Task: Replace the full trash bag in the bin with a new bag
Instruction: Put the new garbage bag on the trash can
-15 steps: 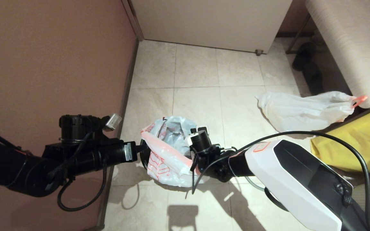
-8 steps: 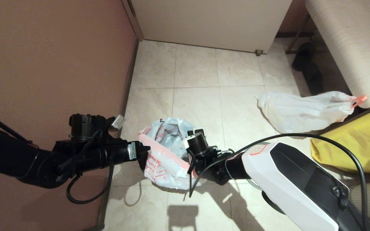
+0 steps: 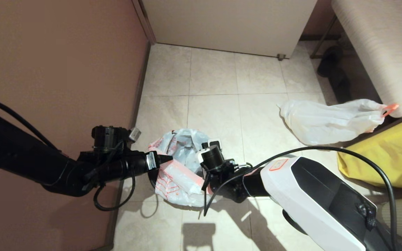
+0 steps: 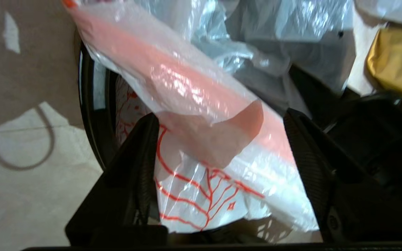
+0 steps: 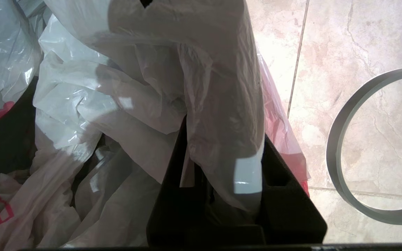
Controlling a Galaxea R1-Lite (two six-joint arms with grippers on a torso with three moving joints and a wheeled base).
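Plastic of the new bag (image 3: 173, 174) lies draped over the bin (image 4: 94, 139), spilling down its outside wall. The left claw (image 4: 218, 139) stands spread wide, its two fingers (image 4: 141, 153) flanking the orange-edged fold of the new bag without pinching it; the bin's black rim shows just beyond the finger nearer the wall. Across the bin from it, the right claw (image 5: 222, 150) is nearly closed, clamping a bunched fold of the same printed plastic between its black jaws. Beside the right claw, on the floor tiles (image 5: 361, 42), lies the grey hoop (image 5: 340, 146), apart from the bin. Farther out beyond the right claw, the full trash bag (image 3: 330, 120) rests on its side on the floor, its orange tab toward the yellow bag (image 3: 389, 157), which it nearly touches.
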